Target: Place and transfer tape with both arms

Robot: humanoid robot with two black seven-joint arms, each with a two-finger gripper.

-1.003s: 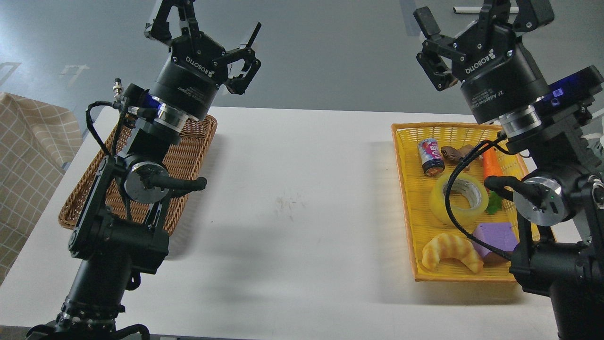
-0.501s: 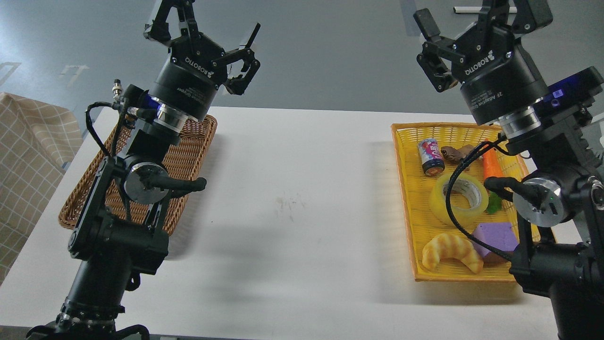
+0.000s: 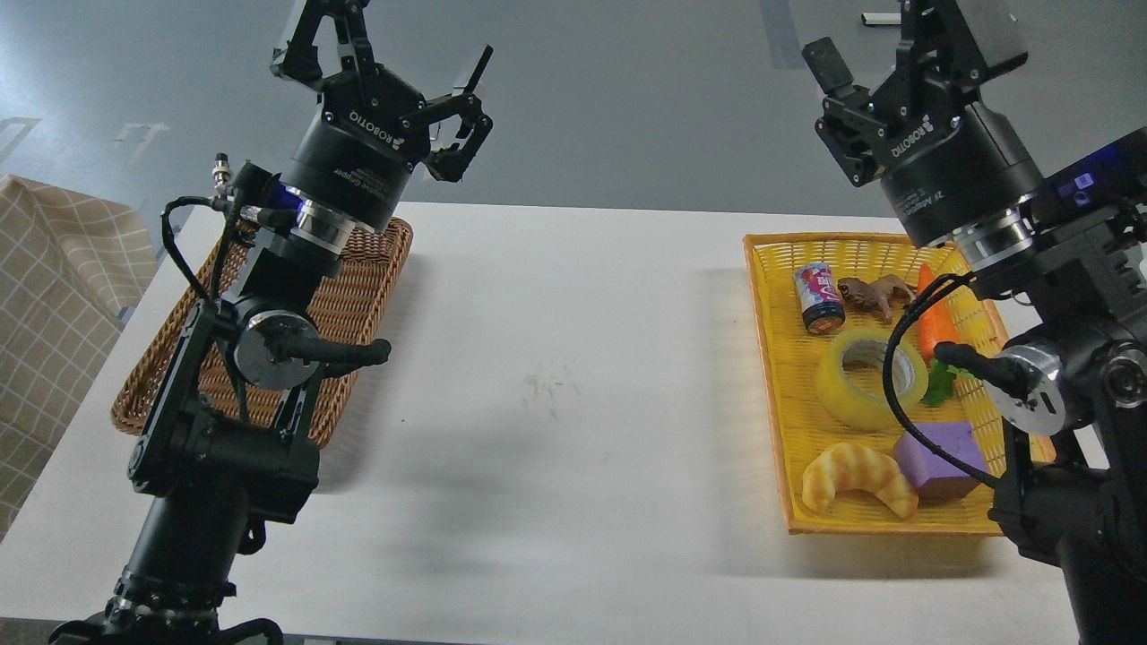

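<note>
The tape (image 3: 862,378), a translucent yellow roll with a grey-white core, lies flat in the middle of the yellow basket (image 3: 771,358) at the table's right. My right gripper (image 3: 905,40) is open and empty, raised high above the basket's far end. My left gripper (image 3: 390,49) is open and empty, raised above the far end of the brown wicker basket (image 3: 358,296) at the table's left. A black cable of the right arm crosses in front of the tape.
In the yellow basket lie a can (image 3: 817,297), a brown toy animal (image 3: 874,292), a carrot (image 3: 932,324), a purple block (image 3: 941,457) and a croissant (image 3: 858,477). The white table (image 3: 556,385) spans between the baskets. A checked cloth (image 3: 54,296) hangs at the left.
My right arm has shifted to the right and turned a little, uncovering more of the toy animal and the carrot. The left arm has barely moved.
</note>
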